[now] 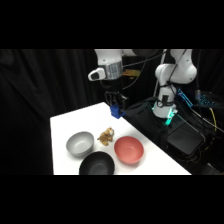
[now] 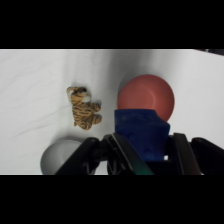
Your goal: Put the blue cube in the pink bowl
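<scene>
Hand [image 2: 145, 150] grips blue cube [image 2: 141, 132]; wrist view: pink bowl [image 2: 150, 93] beyond.

Blue cube [image 1: 116, 111]: bright blue, raised above the table's far edge. Pink bowl [image 1: 129, 150]: round, salmon-pink, upright, empty, near the right edge.

black curtains [image 1: 40, 85] behind a white table [image 1: 65, 125].

A robotics lab: black curtains [image 1: 30, 100], cables [image 1: 200, 112] beside white table [image 1: 65, 125].
</scene>
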